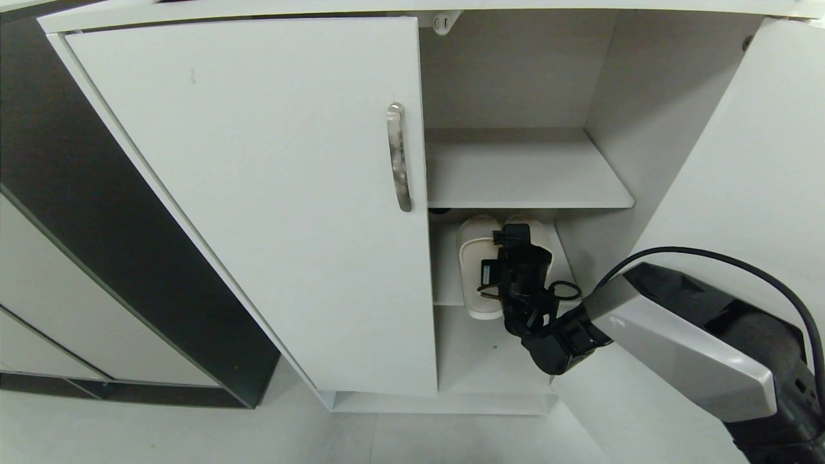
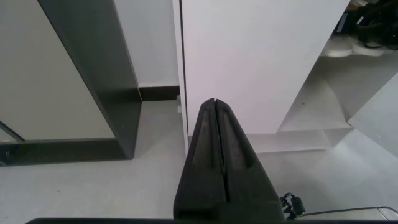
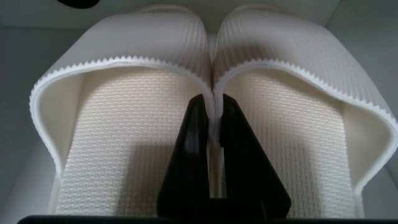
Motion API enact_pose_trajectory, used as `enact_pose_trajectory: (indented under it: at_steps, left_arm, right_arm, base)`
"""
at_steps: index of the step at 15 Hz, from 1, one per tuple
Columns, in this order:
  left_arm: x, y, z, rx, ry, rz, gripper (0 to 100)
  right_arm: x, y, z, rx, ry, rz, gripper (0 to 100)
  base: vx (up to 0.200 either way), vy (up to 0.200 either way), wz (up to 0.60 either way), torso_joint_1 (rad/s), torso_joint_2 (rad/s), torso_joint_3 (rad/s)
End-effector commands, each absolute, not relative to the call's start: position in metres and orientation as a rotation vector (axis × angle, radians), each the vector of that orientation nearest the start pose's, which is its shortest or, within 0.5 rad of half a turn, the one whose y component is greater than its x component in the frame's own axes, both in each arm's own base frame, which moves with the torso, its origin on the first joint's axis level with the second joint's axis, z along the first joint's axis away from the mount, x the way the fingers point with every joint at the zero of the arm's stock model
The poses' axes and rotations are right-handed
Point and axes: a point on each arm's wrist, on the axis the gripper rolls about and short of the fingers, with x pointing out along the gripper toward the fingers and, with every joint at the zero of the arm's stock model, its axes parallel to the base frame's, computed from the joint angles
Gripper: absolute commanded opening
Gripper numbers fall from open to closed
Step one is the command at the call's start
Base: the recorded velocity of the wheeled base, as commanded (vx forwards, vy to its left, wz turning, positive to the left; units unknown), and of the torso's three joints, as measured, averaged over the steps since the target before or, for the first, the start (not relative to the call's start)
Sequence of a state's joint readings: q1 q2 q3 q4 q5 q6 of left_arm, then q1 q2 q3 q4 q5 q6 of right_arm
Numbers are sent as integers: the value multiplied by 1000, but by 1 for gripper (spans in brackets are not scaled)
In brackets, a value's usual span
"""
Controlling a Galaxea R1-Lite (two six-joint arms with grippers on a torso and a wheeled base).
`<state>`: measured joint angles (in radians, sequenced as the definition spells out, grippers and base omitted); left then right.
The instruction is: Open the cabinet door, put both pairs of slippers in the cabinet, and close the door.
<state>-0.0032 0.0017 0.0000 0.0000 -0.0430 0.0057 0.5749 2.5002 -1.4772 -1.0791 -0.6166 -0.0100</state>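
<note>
In the head view, my right gripper (image 1: 509, 240) is inside the open right half of the cabinet (image 1: 606, 96), below the middle shelf (image 1: 522, 174). It sits right on top of the pair of slippers (image 1: 475, 261). They lie side by side on the lower level with their toes pointing into the cabinet. They are pale cream against the white boards. The left door (image 1: 258, 193) is closed, its metal handle (image 1: 399, 158) upright near the edge. The right door (image 1: 760, 161) is swung wide open beside my arm. A dark panel (image 1: 84, 193) stands beside the cabinet, and the floor (image 1: 193, 432) is light grey.

In the left wrist view, my left gripper (image 2: 214, 107) is clenched with its two black fingers pressed flat together and nothing between them. It hangs over the floor (image 2: 124, 180) in front of the closed door (image 2: 261, 56), well away from the slippers. A cream patch at the far edge may be them, but I cannot tell for certain.

In the right wrist view, my right gripper (image 3: 214, 107) is letting go of the slippers (image 3: 124, 124). Its fingers are at the two inner strap edges where they meet. The straps are ribbed with toothed rims, and the insoles have a fine woven texture.
</note>
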Motion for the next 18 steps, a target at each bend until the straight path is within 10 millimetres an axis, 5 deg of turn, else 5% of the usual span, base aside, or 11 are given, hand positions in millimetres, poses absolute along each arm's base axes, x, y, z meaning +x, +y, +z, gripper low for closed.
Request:
enact_pose_trajectory:
  at_steps: [1,2,6,11,14,18]
  left_arm:
    - [-23,-1,76,6,1,-46,0]
    - [-23,-1,76,6,3,-46,0]
    - [-23,-1,76,6,1,-46,0]
    - [-23,-1,76,8,1,-46,0]
    - [-23,-1,76,8,1,-46,0]
    - [-23,-1,76,8,1,-46,0]
  right_arm:
    - [422,258,73,20,-43,-42,0]
    - [422,258,71,17,-40,-42,100]
    - [413,259,67,-2,-9,-31,100]
    - [344,256,95,-1,-12,44,100]
    - [300,252,92,-11,2,71,100]
    - [289,255,96,-2,-16,87,100]
  base:
    - [0,0,0,0,0,0]
    - [0,0,0,0,0,0]
    - [0,0,0,0,0,0]
    - [0,0,0,0,0,0]
    - [0,0,0,0,0,0]
    - [-50,0,0,1,1,1]
